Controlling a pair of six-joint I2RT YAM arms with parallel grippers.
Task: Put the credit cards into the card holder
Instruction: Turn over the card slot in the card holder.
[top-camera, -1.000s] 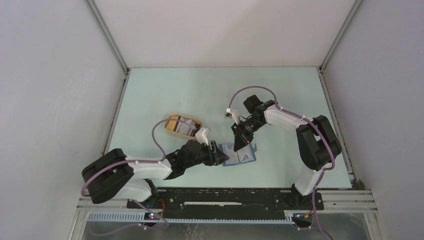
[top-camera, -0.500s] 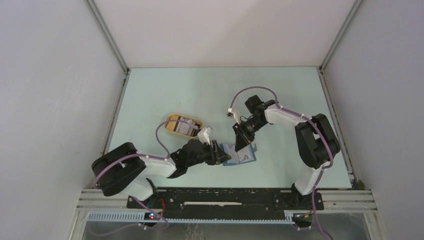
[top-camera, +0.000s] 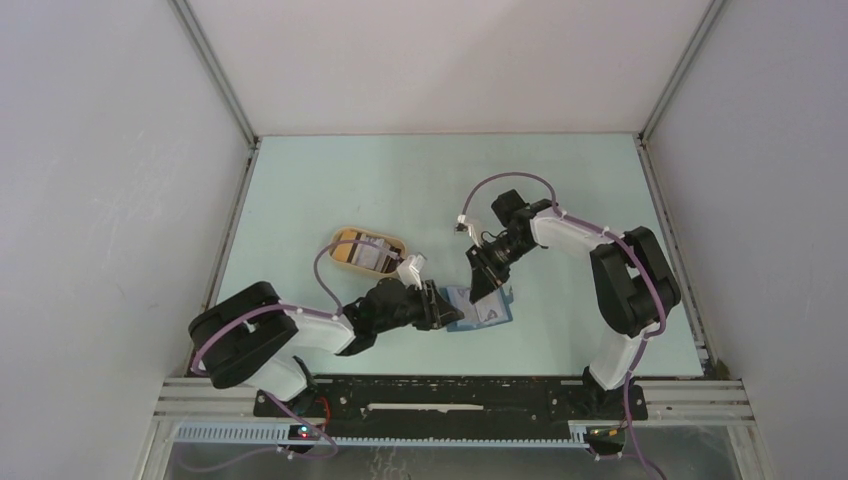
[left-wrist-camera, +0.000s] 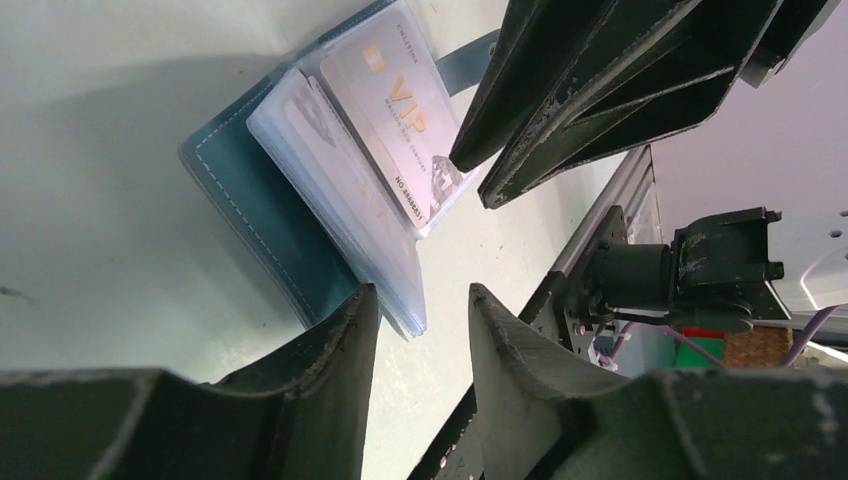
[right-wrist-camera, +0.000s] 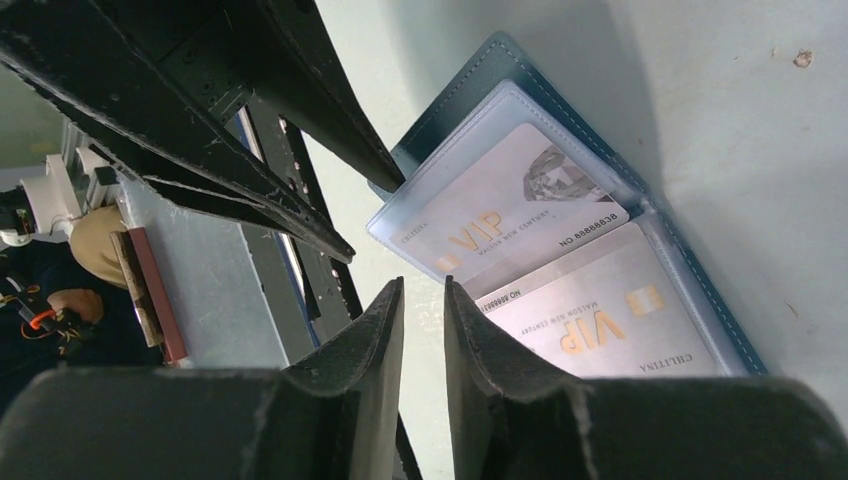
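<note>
Card holder (top-camera: 485, 310) open, credit cards (right-wrist-camera: 520, 215) sleeved. Left gripper (left-wrist-camera: 422, 295) jaws apart near its edge, not holding it; right gripper (right-wrist-camera: 422, 285) narrowly apart, empty.

white arms (top-camera: 310, 340); purple cables (top-camera: 510, 177); black claws (left-wrist-camera: 422, 300)

Left arm (top-camera: 300, 335) stretched low, reaching right. Left gripper (top-camera: 441, 306) part-open, nothing between fingers. Right arm (top-camera: 570, 235) elbow folded, wrist pitched down-left. Right gripper (top-camera: 481, 288) narrow gap, empty. Tips close together, not touching.

Bright, even light; close foreground blurred
</note>
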